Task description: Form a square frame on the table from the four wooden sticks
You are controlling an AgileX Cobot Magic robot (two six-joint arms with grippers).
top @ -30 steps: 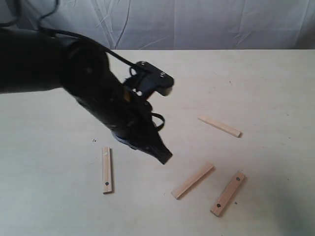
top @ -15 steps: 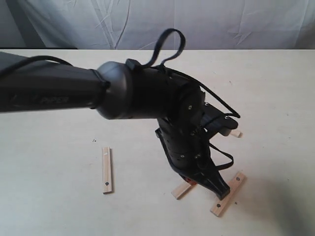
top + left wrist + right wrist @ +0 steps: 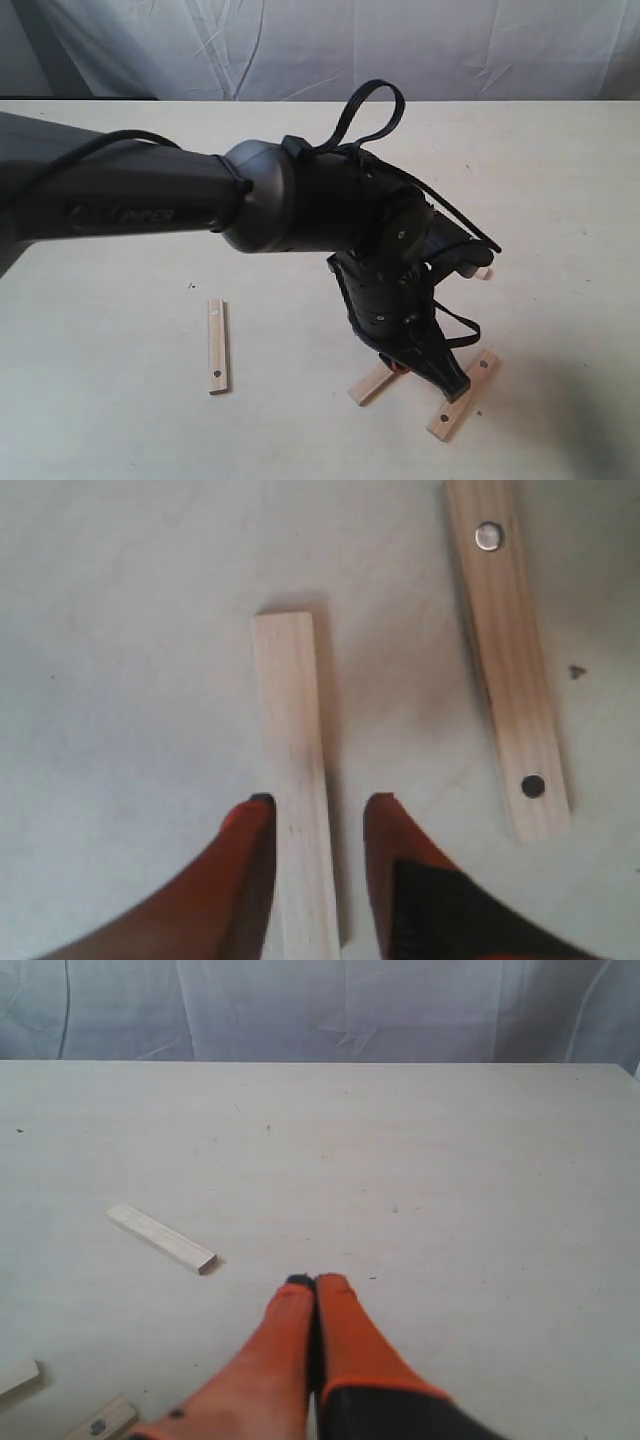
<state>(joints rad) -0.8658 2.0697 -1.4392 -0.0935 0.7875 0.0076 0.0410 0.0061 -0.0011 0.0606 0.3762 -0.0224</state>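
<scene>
No square is formed yet on the tabletop — the four sticks are scattered singly, none touching another, so the whole arrangement is judged to be left to do. The left arm is stretched across the middle of the exterior view and much of the working area is hidden by it. One holed stick is laid well apart on the left of that view. A plain stick and a second holed stick are laid near each other, roughly parallel but apart, under the arm's tip. The far plain stick is laid beyond them, mostly covered by the arm in the exterior view.

The left end effector is set low over the plain stick, its jaws parted a little wider than the stick. The stick is straddled near its middle: one orange fingertip is seen against its edge, while a narrow gap is left at the other. Nothing is clamped yet — the first pick-up is judged to be just at hand. The right end effector is held over bare tabletop, away from the sticks, its fingers pressed together with nothing between them.
</scene>
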